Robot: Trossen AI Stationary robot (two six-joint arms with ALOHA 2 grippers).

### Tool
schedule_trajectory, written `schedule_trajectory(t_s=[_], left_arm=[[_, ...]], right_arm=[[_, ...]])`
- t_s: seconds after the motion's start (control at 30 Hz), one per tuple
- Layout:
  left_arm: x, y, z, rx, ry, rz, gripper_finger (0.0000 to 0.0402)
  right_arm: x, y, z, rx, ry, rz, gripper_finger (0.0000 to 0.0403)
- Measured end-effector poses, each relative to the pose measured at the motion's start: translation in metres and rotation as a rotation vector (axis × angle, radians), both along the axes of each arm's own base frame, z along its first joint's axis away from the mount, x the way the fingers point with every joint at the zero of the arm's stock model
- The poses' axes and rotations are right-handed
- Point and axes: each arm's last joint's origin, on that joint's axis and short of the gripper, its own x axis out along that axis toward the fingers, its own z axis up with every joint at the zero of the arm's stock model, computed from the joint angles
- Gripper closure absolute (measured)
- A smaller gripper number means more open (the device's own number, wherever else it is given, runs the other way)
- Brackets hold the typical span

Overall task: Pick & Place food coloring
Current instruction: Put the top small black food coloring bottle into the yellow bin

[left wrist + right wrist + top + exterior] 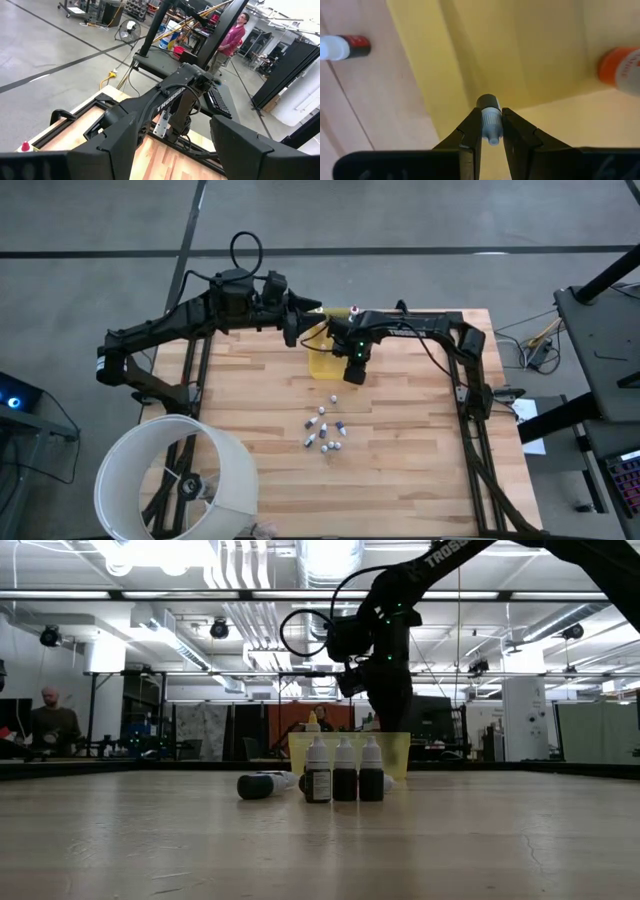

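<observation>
Clearly, the right gripper [490,131] has its two fingers closed on one small bottle [489,120] of food coloring; it pinches the white cap, and the dark body points away from the wrist. This bottle hangs over the yellow tray [530,55], just inside its near wall. An orange-capped bottle [620,70] lies in the tray's far corner, and a dark bottle with a red label [345,47] lies on the wood just beside the tray; its writing cannot be read.

From table height, three dark-bodied bottles with white caps [344,771] stand upright in a row, touching each other, and one more bottle [258,785] lies on its side near them. Behind them stands the tray, with the right arm above it.

From above, the loose group of bottles [325,430] lies in the middle of the table [400,480], well apart from the tray at the far edge. The left gripper [300,320] is held high above the table with fingers apart and empty. On the right arm [165,102] the white word "TROSSEN" can be read. A person in a red top [232,37] stands far behind.
</observation>
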Motion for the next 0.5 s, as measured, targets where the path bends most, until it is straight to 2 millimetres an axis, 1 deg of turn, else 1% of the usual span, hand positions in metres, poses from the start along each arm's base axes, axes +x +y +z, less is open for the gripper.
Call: schedule_trajectory(t_s=[0.27,0.5], left_arm=[[0.0,0.0001,0.0,-0.001,0.0,0.004,0.0181],[0.0,0.0001,0.0,-0.001,0.0,0.004,0.0181]], right_arm=[[-0.0049,0.0017,-0.0088,0.011,0.028,0.006,0.0353],[-0.0046,0.0016,-0.0092,0.01,0.024,0.006,0.0353]])
